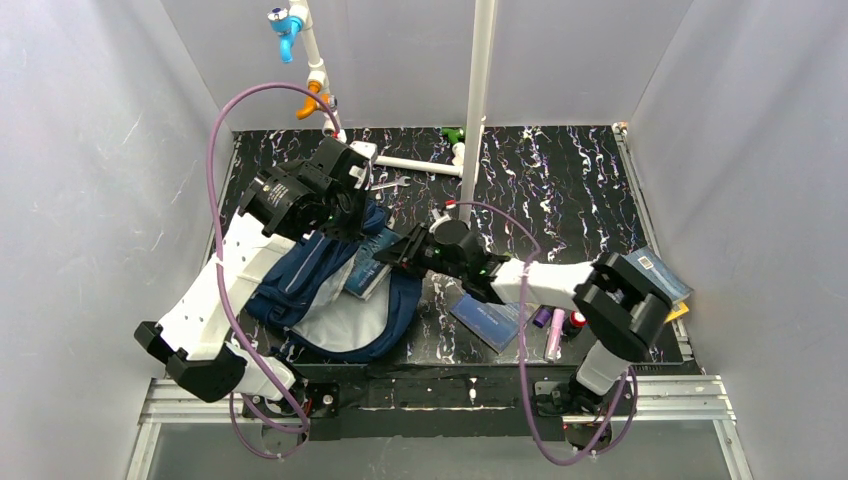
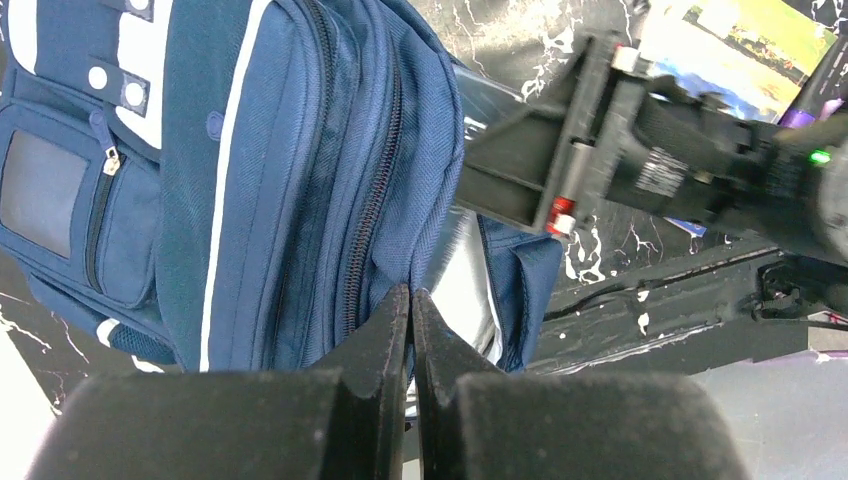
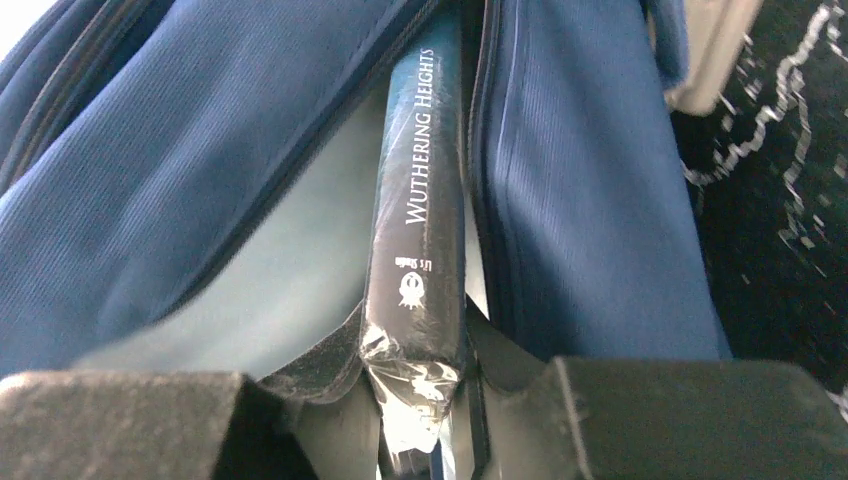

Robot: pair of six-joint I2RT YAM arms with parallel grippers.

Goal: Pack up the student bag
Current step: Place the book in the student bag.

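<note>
Backpack (image 1: 330, 305) mouth is a narrow slot between the blue flaps. The Wuthering Heights book (image 3: 420, 220) fills only part of it, with the right gripper (image 3: 420, 360) clamped on its lower end; open space to the left of the book. Left gripper (image 2: 411, 300), pinched on the bag's rim, blocks the far side of the mouth. White upright pole (image 1: 480, 100) and horizontal pipe (image 1: 415, 163) bar the back centre. Table (image 1: 570, 190) back right lies open. Near right is cluttered with another book (image 1: 490, 318) and marker pens (image 1: 553, 338).

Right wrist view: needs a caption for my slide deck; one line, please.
Right gripper holds a wrapped Wuthering Heights book, spine up, inside the open navy student bag.
</note>
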